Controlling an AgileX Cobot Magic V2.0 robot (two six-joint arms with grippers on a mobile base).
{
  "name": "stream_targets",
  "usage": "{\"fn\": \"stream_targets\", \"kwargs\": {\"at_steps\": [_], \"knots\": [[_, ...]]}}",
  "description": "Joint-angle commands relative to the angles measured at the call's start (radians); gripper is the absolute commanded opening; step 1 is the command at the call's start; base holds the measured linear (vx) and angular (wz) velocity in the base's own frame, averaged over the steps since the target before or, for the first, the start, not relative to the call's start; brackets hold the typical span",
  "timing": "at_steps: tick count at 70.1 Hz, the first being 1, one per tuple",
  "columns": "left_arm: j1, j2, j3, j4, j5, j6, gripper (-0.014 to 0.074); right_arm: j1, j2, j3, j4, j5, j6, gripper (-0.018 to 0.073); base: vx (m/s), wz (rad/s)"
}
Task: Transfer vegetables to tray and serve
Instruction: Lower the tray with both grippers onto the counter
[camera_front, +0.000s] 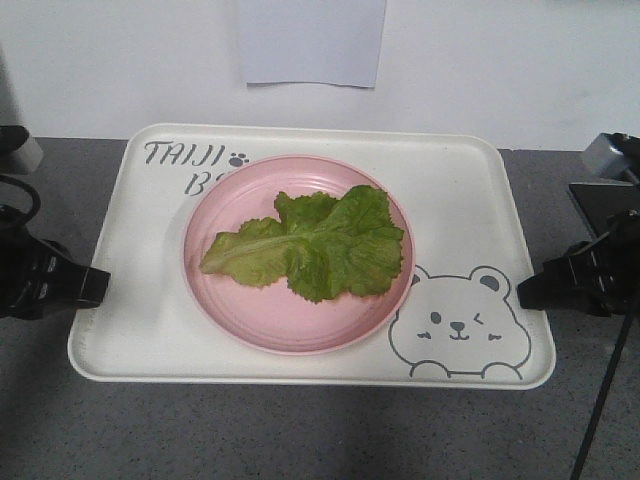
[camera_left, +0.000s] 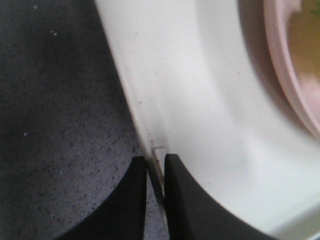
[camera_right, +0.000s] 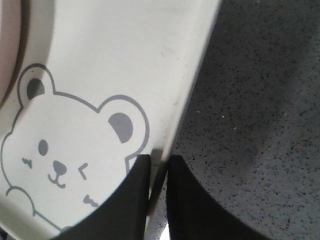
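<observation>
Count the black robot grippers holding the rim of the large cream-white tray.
2. The left gripper pinches the cream-white tray on its left rim; the right gripper pinches the right rim, beside the bear drawing.

Green lettuce, pink plate, cream tray

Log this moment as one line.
left gripper: shut on tray rim | right gripper: shut on rim | lettuce on pink plate

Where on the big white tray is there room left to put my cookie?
The tray has bare room in its far right corner, right of the pink plate and above the bear drawing. The near left corner is bare too. The middle is crowded: the plate with the lettuce leaf fills it.
</observation>
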Motion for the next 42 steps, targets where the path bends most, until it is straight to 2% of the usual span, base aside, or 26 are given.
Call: {"fn": "stream_targets", "kwargs": {"at_steps": [1,42], "knots": [[-0.013,-0.023,-0.033,-0.101,-0.123,0.028,-0.0007,0.008,-0.026,-0.026,0.118,0.062,-0.051,-0.0003,0.0,0.0],[-0.013,-0.019,-0.033,-0.101,-0.117,0.029,-0.0007,0.008,-0.026,-0.026,0.115,0.081,-0.05,-0.0003,0.0,0.0]]}}
